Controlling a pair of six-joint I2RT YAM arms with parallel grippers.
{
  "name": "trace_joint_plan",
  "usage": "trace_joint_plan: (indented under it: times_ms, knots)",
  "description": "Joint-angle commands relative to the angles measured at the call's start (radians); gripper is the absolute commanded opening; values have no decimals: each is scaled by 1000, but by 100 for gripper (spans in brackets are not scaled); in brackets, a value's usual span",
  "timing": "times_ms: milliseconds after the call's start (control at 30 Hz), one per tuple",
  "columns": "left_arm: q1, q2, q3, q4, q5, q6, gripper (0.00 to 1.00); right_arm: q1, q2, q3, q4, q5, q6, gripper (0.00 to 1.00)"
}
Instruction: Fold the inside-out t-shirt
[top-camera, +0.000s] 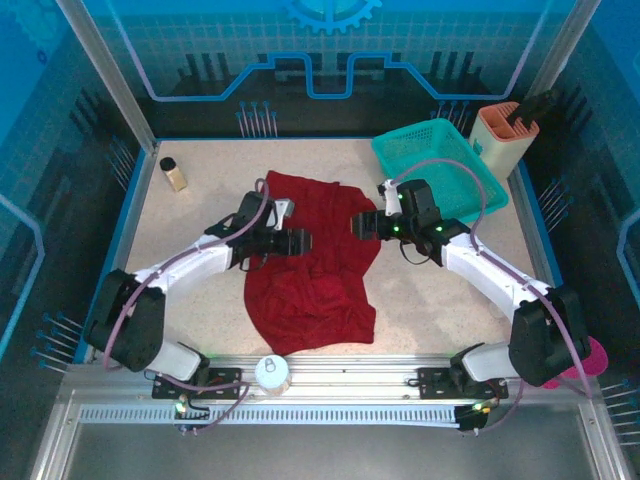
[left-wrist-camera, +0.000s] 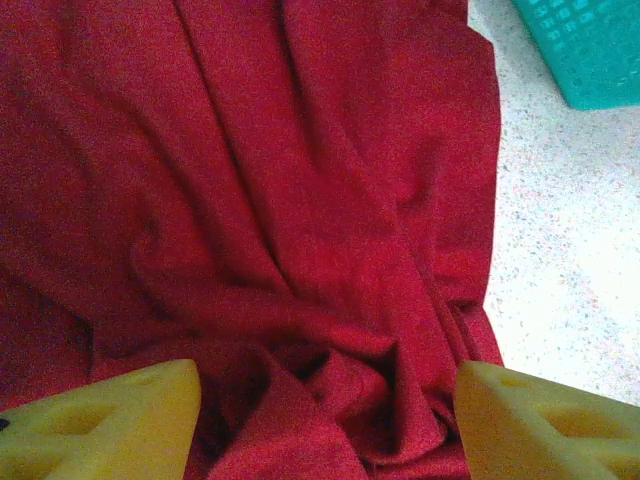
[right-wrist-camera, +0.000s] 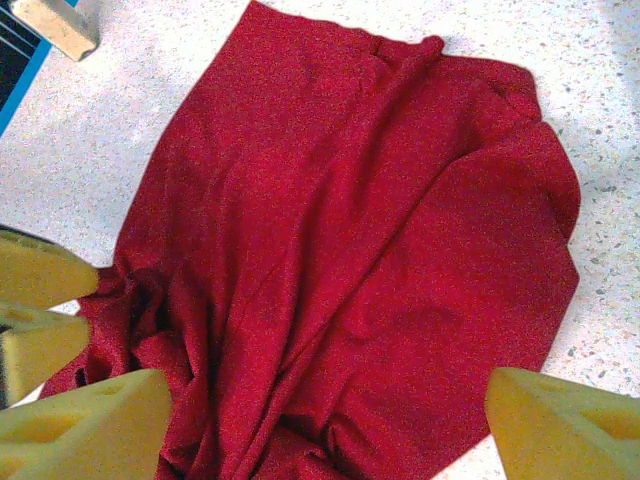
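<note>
from above, the inside-out t-shirt (top-camera: 310, 270) lies rumpled on the table, left of the teal basket (top-camera: 440, 160) and nearer my bases. my left pincer (top-camera: 300, 242) and right pincer (top-camera: 360, 225) hover over its middle, facing each other. at my left wrist, the yellow fingers (left-wrist-camera: 100, 425) stand wide over bunched folds, gripping nothing. at my right wrist, the fingers (right-wrist-camera: 90, 425) are wide too, with flatter cloth below. i judge both are poised to pick an edge and spread it.
</note>
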Motion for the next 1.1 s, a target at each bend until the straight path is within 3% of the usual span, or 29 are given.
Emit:
trace_joint_plan:
  times_ms: [0, 67, 167, 267, 333, 433, 533, 733, 900, 1067]
  knots:
    - [8, 60, 45, -75, -19, 42, 67, -25, 3, -4, 9, -20, 12, 83]
    - [9, 78, 47, -73, -4, 42, 65, -31, 11, -4, 23, -22, 10, 83]
    - [9, 85, 56, -85, 27, 27, 53, -38, 43, 18, 15, -34, 8, 80]
    - [9, 71, 51, -78, 56, 19, 30, -29, 119, 77, -29, -22, -16, 73]
    - [9, 40, 43, -73, 114, 24, 0, -8, 225, 177, -105, 47, -33, 70]
    - [9, -88, -31, -59, 176, -3, 0, 49, 379, 352, -199, 166, -21, 68]
    - [9, -300, -151, -64, 135, -43, 0, 114, 512, 505, -233, 215, -37, 68]
    - [9, -617, -312, -19, 171, -141, 0, 134, 749, 774, -309, 337, -7, 55]
    - [9, -747, -352, -84, 150, -158, 0, 142, 897, 942, -368, 405, -7, 50]
    - [9, -773, -348, -118, 134, -150, 0, 141, 1018, 1047, -436, 451, 31, 45]
